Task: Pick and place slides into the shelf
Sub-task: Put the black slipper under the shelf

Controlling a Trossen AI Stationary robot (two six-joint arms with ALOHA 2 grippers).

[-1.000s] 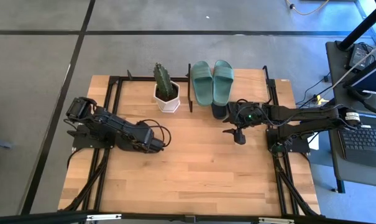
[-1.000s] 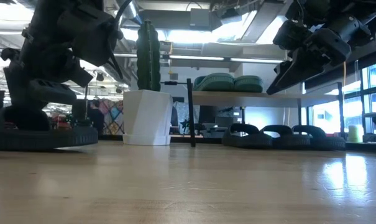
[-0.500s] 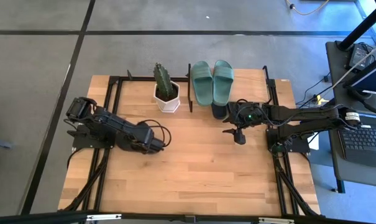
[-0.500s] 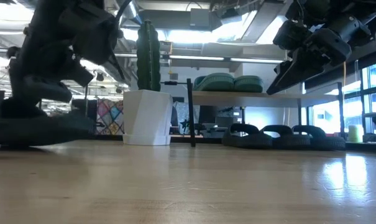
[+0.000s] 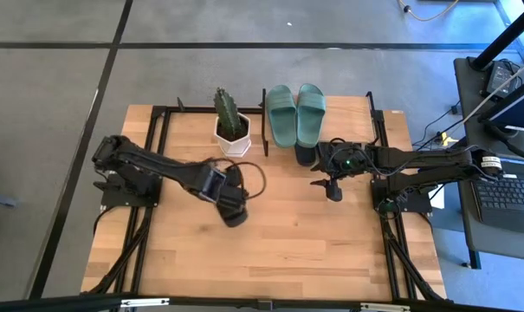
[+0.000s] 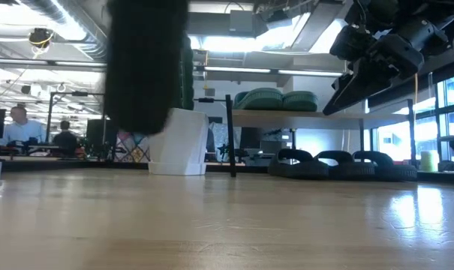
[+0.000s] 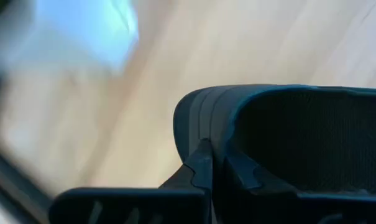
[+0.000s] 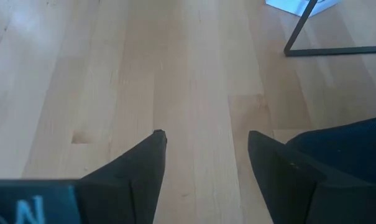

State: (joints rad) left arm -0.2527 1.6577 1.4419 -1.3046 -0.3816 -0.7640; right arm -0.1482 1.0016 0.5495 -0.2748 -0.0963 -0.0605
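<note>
Slides (image 5: pixel 296 113) top shelf (image 6: pixel 302 118); wooden table (image 5: pixel 270 251) below.

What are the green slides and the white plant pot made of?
The green slides look like soft moulded foam or rubber: matte, thick, with ridged straps. The white plant pot looks like hard plastic or glazed ceramic: smooth, flat-sided, slightly shiny. The pictures don't settle which.

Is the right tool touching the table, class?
Apart. The low view shows the right tool hanging high above the table, level with the shelf top; its wrist view shows open fingers over bare wood.
</note>
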